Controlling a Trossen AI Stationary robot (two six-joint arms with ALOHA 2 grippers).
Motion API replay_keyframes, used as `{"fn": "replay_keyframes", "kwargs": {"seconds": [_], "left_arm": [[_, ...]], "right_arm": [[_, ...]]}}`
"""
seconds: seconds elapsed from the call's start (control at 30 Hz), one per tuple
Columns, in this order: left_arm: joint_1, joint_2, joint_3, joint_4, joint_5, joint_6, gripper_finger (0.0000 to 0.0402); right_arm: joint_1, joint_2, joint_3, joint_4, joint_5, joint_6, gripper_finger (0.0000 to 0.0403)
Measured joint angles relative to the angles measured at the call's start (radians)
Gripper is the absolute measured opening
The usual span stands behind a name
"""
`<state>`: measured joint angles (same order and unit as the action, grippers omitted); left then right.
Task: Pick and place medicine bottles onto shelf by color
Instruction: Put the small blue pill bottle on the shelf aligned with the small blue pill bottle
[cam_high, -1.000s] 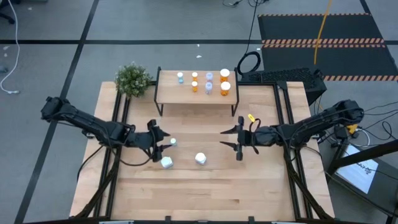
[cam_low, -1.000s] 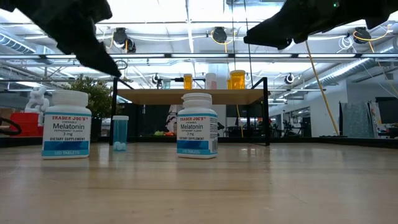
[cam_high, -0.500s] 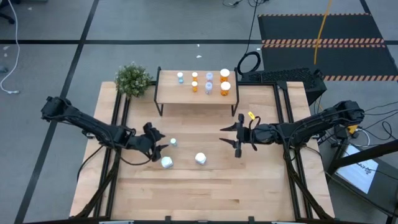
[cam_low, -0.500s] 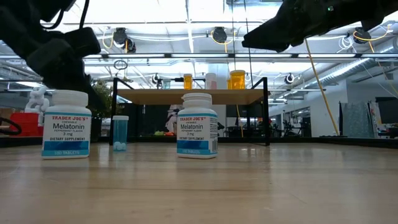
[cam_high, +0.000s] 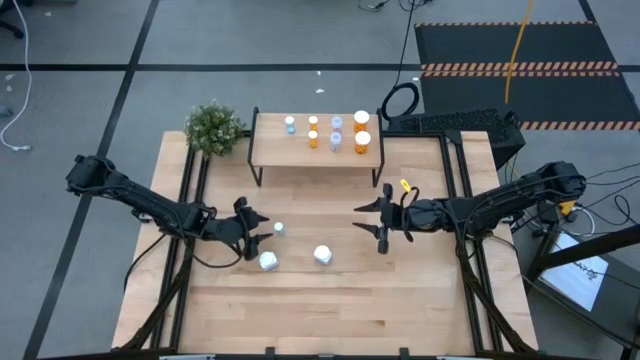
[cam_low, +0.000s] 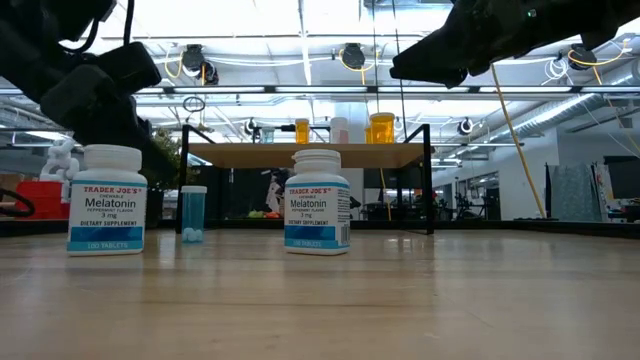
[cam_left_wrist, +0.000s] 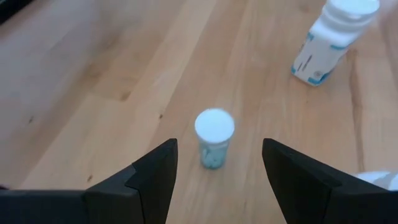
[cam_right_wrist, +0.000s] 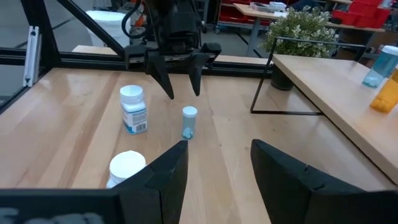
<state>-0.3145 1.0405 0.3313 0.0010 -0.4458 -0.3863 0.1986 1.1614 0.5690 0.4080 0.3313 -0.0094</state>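
Note:
A small pale blue bottle (cam_high: 278, 228) stands upright on the table, and also shows in the left wrist view (cam_left_wrist: 214, 137) and the low view (cam_low: 193, 213). My left gripper (cam_high: 258, 232) is open and empty, just short of the bottle on its left side, with the fingers pointing at it. Two white bottles (cam_high: 268, 262) (cam_high: 322, 255) stand nearer the table's front. The shelf (cam_high: 270, 150) at the far side carries several orange, pale blue and lavender bottles. My right gripper (cam_high: 370, 222) is open and empty at mid-table right, above the table.
A potted plant (cam_high: 213, 127) stands left of the shelf. In the left wrist view one white bottle (cam_left_wrist: 333, 37) stands beyond the small one and another white cap (cam_left_wrist: 379, 180) is close beside my right finger. Bare tabletop lies in front.
My left gripper has come down toward the table, to the level of the bottles, and has stayed left of the small pale blue bottle. The bottles have not moved.

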Motion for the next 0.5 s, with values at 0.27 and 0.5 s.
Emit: {"fn": "replay_keyframes", "kwargs": {"seconds": [0.27, 0.5], "left_arm": [[0.0, 0.0, 0.0, 0.021, -0.001, 0.045, 0.0237], [0.001, 0.0, 0.0, 0.03, -0.001, 0.056, 0.0237]], "right_arm": [[0.001, 0.0, 0.0, 0.0, -0.023, 0.016, 0.0169], [0.001, 0.0, 0.0, 0.001, -0.023, 0.017, 0.0169]]}}
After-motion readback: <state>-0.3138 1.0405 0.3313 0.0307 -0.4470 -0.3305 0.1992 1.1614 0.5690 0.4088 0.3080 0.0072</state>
